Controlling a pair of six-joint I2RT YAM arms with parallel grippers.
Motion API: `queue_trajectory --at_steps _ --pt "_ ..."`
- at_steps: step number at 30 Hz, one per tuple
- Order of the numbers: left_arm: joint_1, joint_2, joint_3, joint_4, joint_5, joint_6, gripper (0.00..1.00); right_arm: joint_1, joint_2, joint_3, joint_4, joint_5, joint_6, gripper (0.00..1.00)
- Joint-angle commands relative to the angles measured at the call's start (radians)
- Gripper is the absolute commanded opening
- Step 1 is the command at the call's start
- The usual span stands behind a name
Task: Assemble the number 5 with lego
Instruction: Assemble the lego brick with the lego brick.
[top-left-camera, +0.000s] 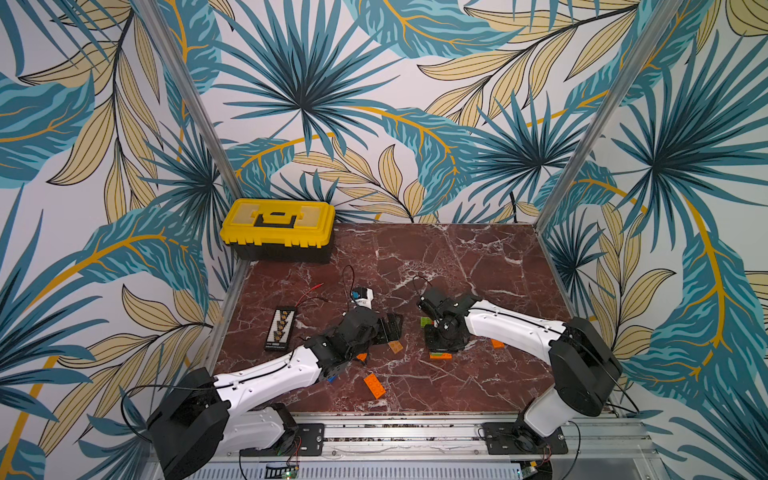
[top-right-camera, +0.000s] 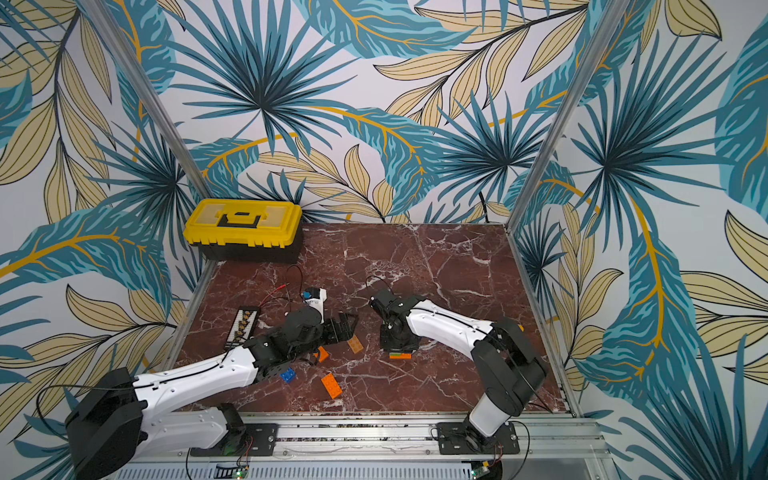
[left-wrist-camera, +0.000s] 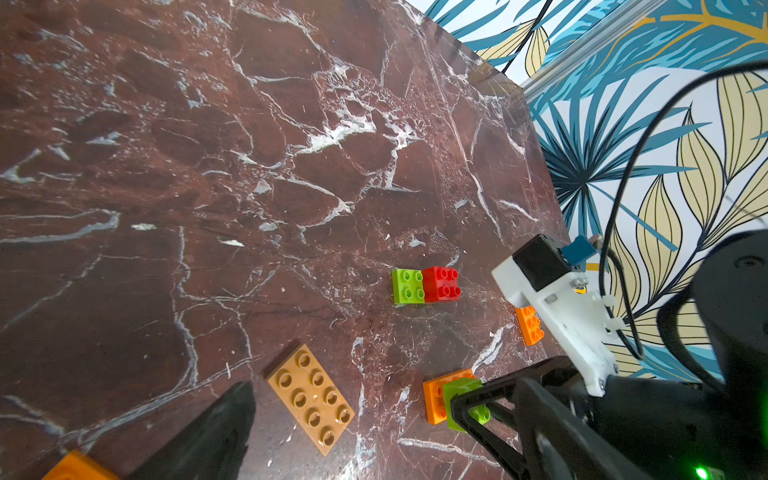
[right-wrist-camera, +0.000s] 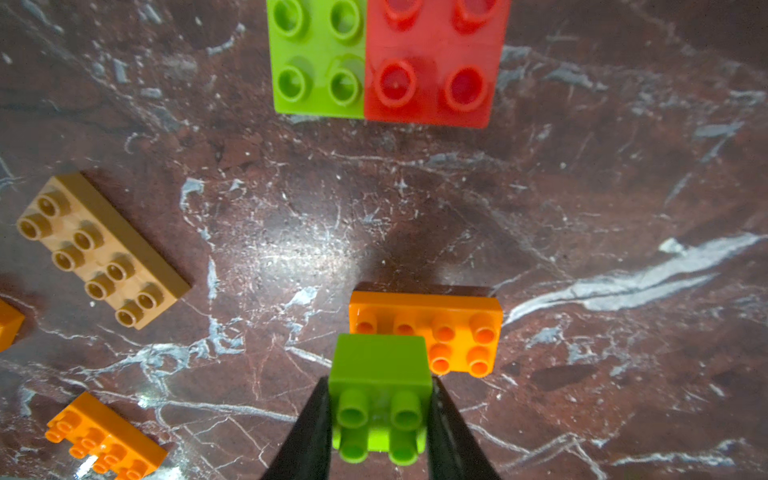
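Note:
My right gripper is shut on a lime green square brick, which hangs just above one end of an orange oblong brick. In both top views the wrist hides most of these two bricks. A joined green and red pair lies just beyond them. My left gripper stands wide open and low over the table. A tan oblong brick lies flat between its fingers, untouched; it also shows in a top view.
Loose orange bricks and a blue brick lie near the arms. A yellow toolbox stands at the back left. A black strip and thin wires lie on the left.

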Motion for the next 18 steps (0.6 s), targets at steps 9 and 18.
queue_trajectory --at_steps 9,18 --pt "0.003 0.022 -0.002 0.034 0.02 -0.002 1.0 0.005 0.022 0.01 -0.018 0.02 -0.016 0.36" --pt "0.004 0.025 -0.001 0.036 0.021 -0.004 1.0 0.006 0.039 0.009 -0.017 0.026 -0.021 0.36"
